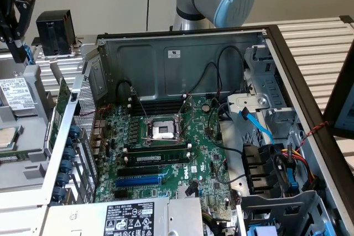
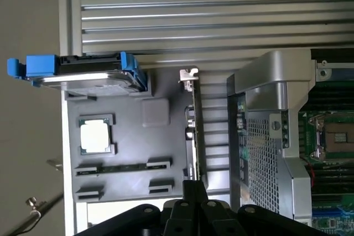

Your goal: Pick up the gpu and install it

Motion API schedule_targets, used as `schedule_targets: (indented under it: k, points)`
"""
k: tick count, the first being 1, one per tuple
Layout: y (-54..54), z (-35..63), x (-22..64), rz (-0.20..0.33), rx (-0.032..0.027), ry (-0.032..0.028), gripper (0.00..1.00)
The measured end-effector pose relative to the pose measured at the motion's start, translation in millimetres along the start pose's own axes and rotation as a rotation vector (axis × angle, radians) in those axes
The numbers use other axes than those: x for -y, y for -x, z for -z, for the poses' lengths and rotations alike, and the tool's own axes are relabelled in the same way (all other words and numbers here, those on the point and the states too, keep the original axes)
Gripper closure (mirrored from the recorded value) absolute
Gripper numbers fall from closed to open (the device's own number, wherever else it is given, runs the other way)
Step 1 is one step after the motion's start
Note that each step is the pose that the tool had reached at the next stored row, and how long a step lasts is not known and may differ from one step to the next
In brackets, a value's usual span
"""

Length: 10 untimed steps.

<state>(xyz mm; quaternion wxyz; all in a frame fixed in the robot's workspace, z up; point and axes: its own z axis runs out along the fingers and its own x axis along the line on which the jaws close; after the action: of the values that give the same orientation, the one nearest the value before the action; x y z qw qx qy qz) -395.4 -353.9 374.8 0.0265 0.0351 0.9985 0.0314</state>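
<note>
One claw (image 2: 193, 190) is at work, and its two fingers are pressed together with nothing between them. It hangs above the grey tray (image 2: 127, 142), which lies on the exterior view's left of the open computer case (image 1: 166, 53). The gpu (image 2: 194, 131) stands on its thin edge at the side of the tray nearest the case, just beside the case's wall full of holes. Its silver bracket (image 2: 189, 74) is at one end. The claw is not touching it. No gpu sits on the green motherboard (image 1: 166, 158) inside the case. So I think the job is at the first step: getting to the card. To pick it up, the claw would have to spread its fingers, line up with the thin edge and come down straight, so it does not bump the case wall.
</note>
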Motion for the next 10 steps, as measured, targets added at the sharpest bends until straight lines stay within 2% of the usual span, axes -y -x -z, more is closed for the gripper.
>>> schedule_targets:
  k: [2, 3, 5, 6, 7, 8, 9, 10]
  points:
    - [-3.4, -1.3, 0.4, 0.0, 0.0068, 0.0051, 0.89]
    - [-4.3, -2.3, 0.5, 0.0, 0.0078, 0.0071, 0.88]
    - [-5.6, -5.1, 0.8, 0.0, 0.0099, 0.0096, 0.76]
    - [-6.3, -6.5, 0.9, 0.0, 0.0107, 0.0104, 0.76]
    - [-6.8, -8.0, 1.0, 0.0, 0.0115, 0.0112, 0.7]
    - [-7.5, -9.6, 1.2, 0.0, 0.0122, 0.0118, 0.7]
    - [-8.0, -10.4, 1.5, 0.0, 0.0122, 0.0118, 0.64]
    - [-8.1, -10.5, 2.0, 0.0, 0.0123, 0.0119, 0.64]
